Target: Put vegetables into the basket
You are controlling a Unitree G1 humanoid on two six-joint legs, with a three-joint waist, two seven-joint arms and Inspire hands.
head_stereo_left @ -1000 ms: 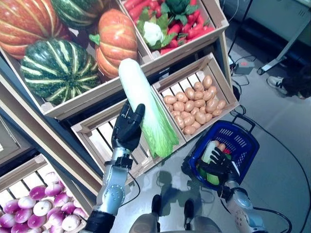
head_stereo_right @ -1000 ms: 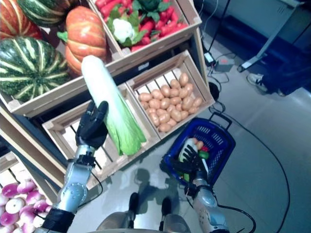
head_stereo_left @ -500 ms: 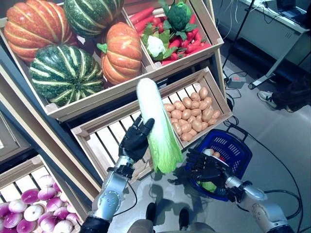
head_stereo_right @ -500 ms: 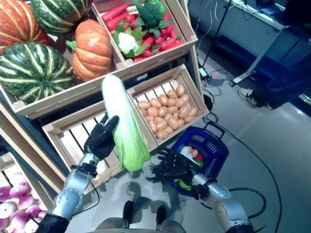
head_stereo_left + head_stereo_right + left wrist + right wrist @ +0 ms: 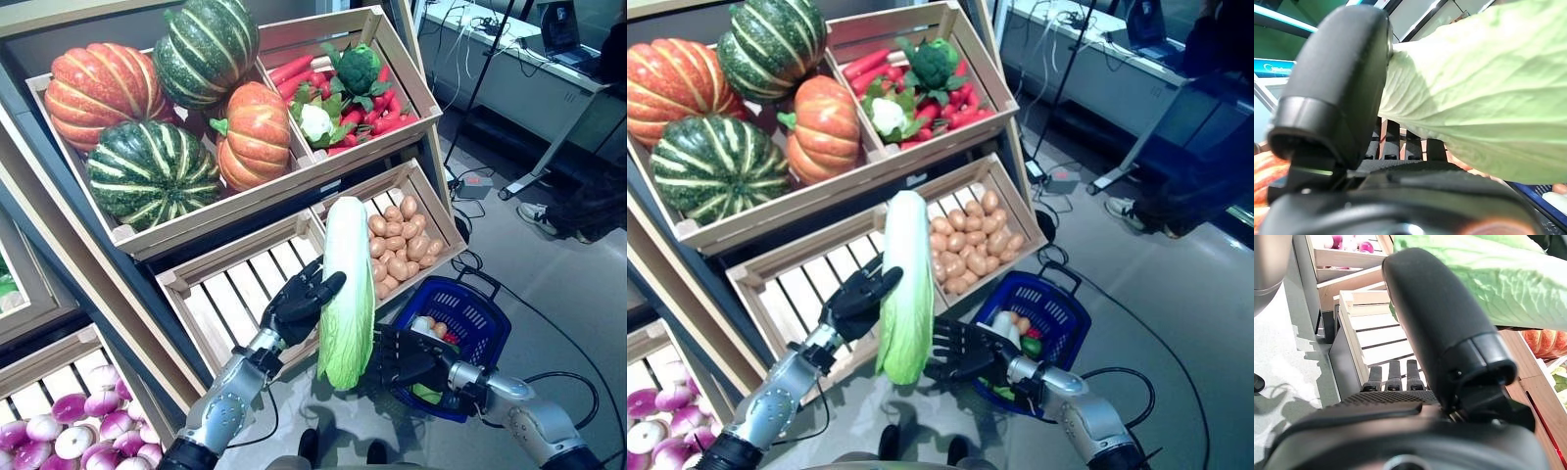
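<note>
A long napa cabbage (image 5: 340, 284) hangs nearly upright in the air, white stalk end up and leafy green end down. My left hand (image 5: 299, 305) is shut on its middle from the left; in the left wrist view the thumb (image 5: 1337, 83) presses on the leaves (image 5: 1488, 98). My right hand (image 5: 407, 357) is open with fingers spread, by the leafy lower end; its thumb (image 5: 1440, 328) lies under the leaves (image 5: 1488, 279). Just behind the right hand, the blue basket (image 5: 480, 313) stands on the floor and holds a pale green vegetable, small potatoes and something red.
The wooden stand holds pumpkins and squashes (image 5: 147, 166), a crate of carrots, broccoli and cauliflower (image 5: 343, 78), a potato crate (image 5: 397, 245), an empty slatted crate (image 5: 230, 294) and purple-white turnips (image 5: 59, 431). A dark-clothed person (image 5: 1185, 147) and desks are at the right.
The camera has shifted. My left hand has carried the cabbage right toward the basket. My right hand has come up out of the basket to the cabbage's leafy end.
</note>
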